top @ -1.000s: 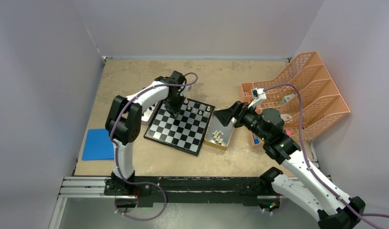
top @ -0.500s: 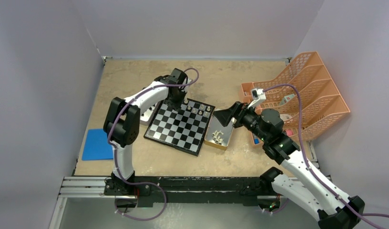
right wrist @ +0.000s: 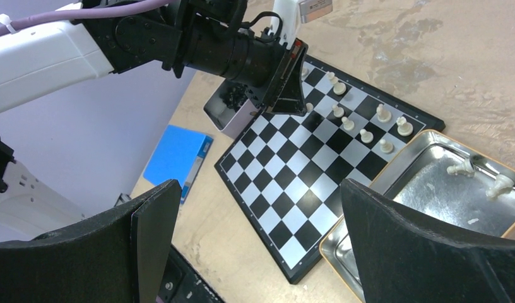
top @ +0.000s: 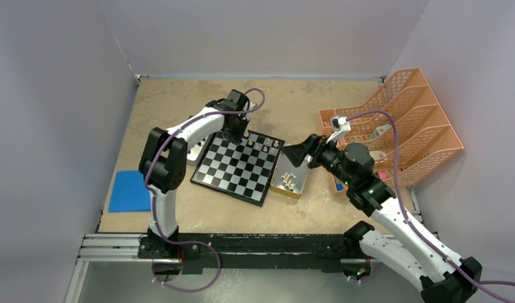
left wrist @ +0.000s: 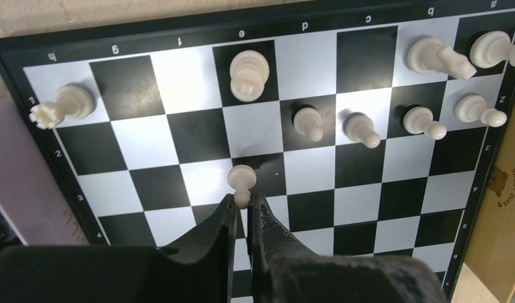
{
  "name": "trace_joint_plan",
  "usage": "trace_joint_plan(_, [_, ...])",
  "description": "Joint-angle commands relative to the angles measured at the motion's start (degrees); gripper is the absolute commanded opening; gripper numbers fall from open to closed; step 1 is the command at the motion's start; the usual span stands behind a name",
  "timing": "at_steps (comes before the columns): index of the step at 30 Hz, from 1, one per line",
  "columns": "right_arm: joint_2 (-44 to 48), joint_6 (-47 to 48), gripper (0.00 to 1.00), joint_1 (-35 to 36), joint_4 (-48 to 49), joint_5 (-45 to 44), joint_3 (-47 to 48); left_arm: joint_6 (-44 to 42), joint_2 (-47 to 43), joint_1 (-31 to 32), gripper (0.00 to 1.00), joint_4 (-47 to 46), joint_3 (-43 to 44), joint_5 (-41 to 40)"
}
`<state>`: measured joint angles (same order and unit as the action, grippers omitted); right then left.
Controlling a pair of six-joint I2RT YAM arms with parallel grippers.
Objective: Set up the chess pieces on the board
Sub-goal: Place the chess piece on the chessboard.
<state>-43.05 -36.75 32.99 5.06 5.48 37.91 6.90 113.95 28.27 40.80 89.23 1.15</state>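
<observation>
Left tool point(left wrist: 242, 205) pinches a cream pawn point(left wrist: 241, 178) over the board point(left wrist: 141, 132), where other cream pieces point(left wrist: 248, 76) stand along one edge. Right tool point(right wrist: 260, 189) gapes wide by a metal tray point(right wrist: 425, 189).

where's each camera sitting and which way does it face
Top external: above, behind the bases, looking down; left arm and right arm show.
Left wrist: just above the board, looking down; left claw grips a white pawn.
Right wrist: over the metal tray, facing the board; open right claw frames it.
All three share the board.
</observation>
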Motion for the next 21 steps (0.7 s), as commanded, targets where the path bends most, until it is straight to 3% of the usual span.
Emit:
trace_joint_plan(1, [-0.4, 1.8, 0.99, -0.1, 3.2, 0.1, 1.5, 0.9, 1.6, 0.2, 0.06, -1.2, 3.2, 2.7])
trace_joint_plan(21, [-1.4, 2.6, 0.99, -0.1, 2.3, -0.1, 2.0, 0.6, 5.8, 0.2, 0.09, -2.4, 5.3, 2.8])
